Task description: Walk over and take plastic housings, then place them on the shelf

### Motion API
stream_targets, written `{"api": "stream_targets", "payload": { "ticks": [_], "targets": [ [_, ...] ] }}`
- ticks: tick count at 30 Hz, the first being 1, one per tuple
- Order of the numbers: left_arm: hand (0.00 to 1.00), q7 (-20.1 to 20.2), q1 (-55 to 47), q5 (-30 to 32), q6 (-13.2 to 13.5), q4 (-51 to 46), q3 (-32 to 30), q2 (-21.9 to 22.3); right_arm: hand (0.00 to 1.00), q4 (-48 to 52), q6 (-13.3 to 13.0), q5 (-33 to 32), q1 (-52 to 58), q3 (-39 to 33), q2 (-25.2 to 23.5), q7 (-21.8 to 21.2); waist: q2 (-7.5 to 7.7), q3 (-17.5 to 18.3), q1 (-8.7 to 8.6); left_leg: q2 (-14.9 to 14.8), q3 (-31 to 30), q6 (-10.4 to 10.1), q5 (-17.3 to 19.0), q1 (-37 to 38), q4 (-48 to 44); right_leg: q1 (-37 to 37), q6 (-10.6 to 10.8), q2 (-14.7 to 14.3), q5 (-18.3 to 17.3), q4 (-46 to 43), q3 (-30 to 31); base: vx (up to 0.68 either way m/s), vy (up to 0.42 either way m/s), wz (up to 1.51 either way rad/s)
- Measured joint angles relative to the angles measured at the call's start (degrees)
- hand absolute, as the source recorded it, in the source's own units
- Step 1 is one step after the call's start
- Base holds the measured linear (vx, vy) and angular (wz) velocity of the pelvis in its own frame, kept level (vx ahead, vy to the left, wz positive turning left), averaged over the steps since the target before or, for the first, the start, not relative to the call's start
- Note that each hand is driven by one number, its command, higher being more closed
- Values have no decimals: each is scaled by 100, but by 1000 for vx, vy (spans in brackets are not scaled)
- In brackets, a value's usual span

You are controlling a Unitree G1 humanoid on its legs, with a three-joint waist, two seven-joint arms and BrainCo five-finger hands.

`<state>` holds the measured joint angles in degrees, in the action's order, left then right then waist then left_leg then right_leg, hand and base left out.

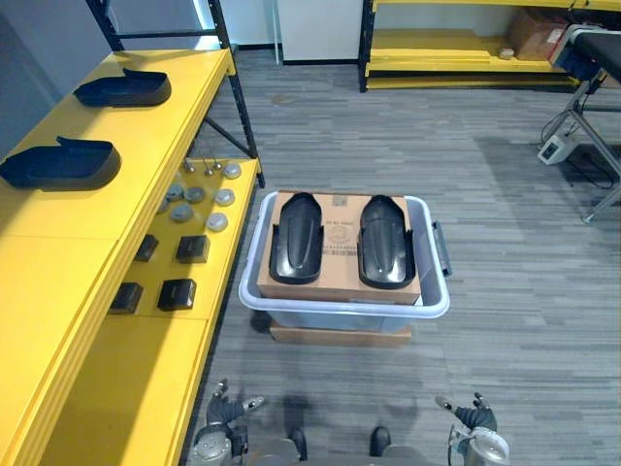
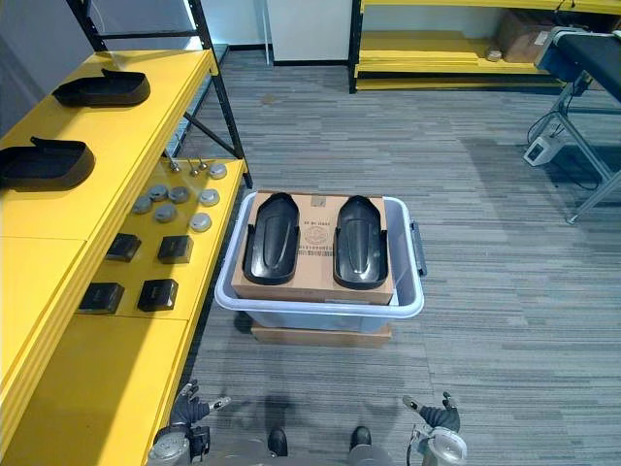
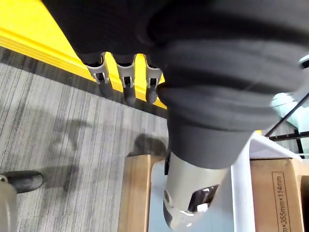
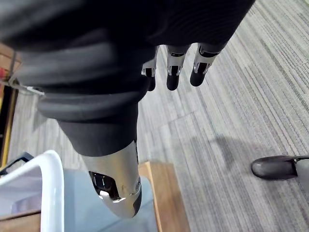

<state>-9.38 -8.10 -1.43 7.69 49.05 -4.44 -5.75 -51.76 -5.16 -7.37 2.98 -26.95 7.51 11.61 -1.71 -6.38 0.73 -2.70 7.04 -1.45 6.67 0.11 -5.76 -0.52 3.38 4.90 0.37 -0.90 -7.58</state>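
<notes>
- on the grey carpet (image 1: 524, 243) straight ahead stands a pale plastic bin (image 1: 441, 303), set on a flat brown base (image 1: 340, 336).
- a cardboard box (image 1: 339, 280) sits in the bin, and two black plastic housings lie hollow side up on its top: the left housing (image 1: 296, 236) and the right housing (image 1: 386, 241). they lie side by side, near each other but not touching.
- along the robot's left runs a yellow shelf (image 1: 58, 291). on its upper level lie two more black housings, the nearer shelf housing (image 1: 60, 163) and the farther shelf housing (image 1: 124, 89), well apart from each other.
- on the shelf's lower level sit a cluster of grey round discs (image 1: 199, 202) and, closer to the robot, several small black boxes (image 1: 178, 293).
- the left hand (image 1: 225, 410) hangs low at the near edge of the head view, just beside the shelf's lower level. its fingers (image 3: 126, 79) are loose and apart, holding nothing.
- the right hand (image 1: 473, 416) hangs low over the carpet on the other side. its fingers (image 4: 174, 65) are likewise relaxed and empty.
- both hands are short of the bin, and neither touches a housing.
</notes>
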Motion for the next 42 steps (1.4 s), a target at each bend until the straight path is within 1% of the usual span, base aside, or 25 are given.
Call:
{"api": "stream_targets", "payload": {
  "ticks": [3,4,5,6,8,9,10,11,13,16,18,19,21,22,24,26,28,30,33,37,39,40,42],
  "targets": [
    [0,62,-106,80,1,-72,32,-33,0,479,-5,-275,-55,-477,300,108,27,44,-8,22,55,-9,-80,60,221,72,1,-3,1,11,63,27,4,-12],
    [0,71,-185,110,3,-134,60,-31,0,720,-13,-364,-119,-540,476,195,34,47,-16,60,87,6,-119,73,297,110,6,-6,5,13,106,13,22,-14],
    [0,74,-215,110,7,-140,81,-32,0,866,-21,-393,-149,-583,550,243,38,53,-25,65,90,10,-139,72,332,134,9,-5,7,13,118,13,23,-11],
    [0,79,-242,110,6,-138,179,-39,0,1257,-86,-405,-193,-629,713,376,41,61,-21,75,98,18,-173,50,400,195,16,-5,14,14,134,6,16,-5],
    [0,107,-292,109,8,-139,233,-36,0,1659,-108,-402,-308,-628,819,507,44,62,-39,78,99,23,-178,49,424,207,18,-7,17,18,139,3,3,-2],
    [0,161,-351,108,11,-138,267,-33,0,2097,-127,-380,-449,-601,871,617,45,74,-59,86,98,19,-219,55,494,232,17,-8,18,24,142,0,0,0],
    [0,167,-369,108,17,-138,276,-33,0,2254,-142,-365,-525,-577,879,663,49,80,-66,91,98,20,-246,45,534,261,17,-8,22,24,143,0,0,0],
    [0,170,-380,108,20,-134,279,-26,0,2532,-214,-283,-667,-494,882,789,56,81,-76,95,91,27,-298,3,595,317,15,-11,49,41,136,0,0,0],
    [0,171,-380,106,23,-133,305,-9,0,2819,-299,-123,-875,-331,883,899,63,82,-65,98,89,48,-325,-82,598,385,13,-14,98,87,135,0,0,0],
    [0,170,-408,99,65,-163,432,-18,0,2856,-336,130,-1297,55,897,1005,62,79,2,114,59,62,-348,-144,594,401,11,-5,123,123,106,-12,1,5],
    [0,168,-409,99,118,-163,464,-18,0,2836,-334,202,-1531,405,901,1079,60,77,0,136,-10,72,-394,-231,598,457,12,16,135,123,38,-26,1,17],
    [0,165,-404,93,165,-176,494,-17,0,2784,-332,309,-1732,609,907,1087,53,46,-2,155,-91,85,-472,-321,630,530,-12,29,168,128,-12,-43,-2,20],
    [0,160,-394,79,172,-229,509,-15,0,2493,-323,370,-2143,885,919,1084,53,-6,14,168,-158,94,-605,-434,751,658,-19,34,238,155,-62,-62,-5,20],
    [0,153,-370,-23,182,-278,547,-18,0,2138,-305,428,-2511,1021,921,1070,50,-116,40,174,-211,90,-664,-474,795,672,-27,35,292,202,-110,-73,-5,17],
    [0,137,-341,-47,205,-312,593,-22,0,1730,-282,477,-2853,1170,941,1067,42,-217,86,179,-264,91,-720,-539,795,690,-39,39,336,229,-167,-79,-3,17],
    [0,47,-225,-88,271,-362,688,-2,0,1115,-170,475,-3288,1381,1051,1061,5,-390,236,180,-352,72,-825,-583,869,741,-45,39,369,221,-232,-118,-7,18],
    [0,38,-192,-167,278,-361,776,2,0,680,-74,475,-3595,1452,1111,1059,-31,-449,298,180,-440,64,-962,-659,1011,858,-47,35,396,206,-304,-83,-7,18],
    [0,29,-166,-274,295,-413,837,2,0,237,-39,479,-3933,1451,1156,1060,-74,-602,318,178,-533,49,-1070,-699,1112,911,-60,30,430,204,-370,-71,5,19],
    [0,-15,-37,-331,340,-404,932,7,0,-517,137,569,-4536,1452,1171,1073,-105,-773,331,181,-578,50,-1155,-910,1112,1105,-77,33,495,189,-407,-45,19,9],
    [0,-98,133,-359,353,-403,1162,87,0,-1021,293,587,-4920,1442,1329,1107,-149,-1030,341,184,-733,38,-1255,-1094,1113,1227,-88,35,512,167,-544,-13,19,17],
    [0,-106,185,-366,349,-393,1164,93,0,-1184,344,582,-5058,1381,1362,1146,-175,-1054,331,184,-771,34,-1282,-1171,1114,1294,-93,35,515,157,-579,26,12,10],
    [0,-119,216,-368,348,-381,1173,103,100,-1293,372,575,-5158,1356,1406,1203,-203,-1109,331,184,-789,35,-1288,-1185,1114,1299,-94,35,515,153,-596,33,13,7],
    [0,-182,226,-397,353,-369,1192,109,100,-1462,383,556,-5276,1347,1467,1213,-229,-1163,330,185,-816,32,-1291,-1206,1114,1306,-94,35,515,153,-618,34,14,6]
  ]
}}
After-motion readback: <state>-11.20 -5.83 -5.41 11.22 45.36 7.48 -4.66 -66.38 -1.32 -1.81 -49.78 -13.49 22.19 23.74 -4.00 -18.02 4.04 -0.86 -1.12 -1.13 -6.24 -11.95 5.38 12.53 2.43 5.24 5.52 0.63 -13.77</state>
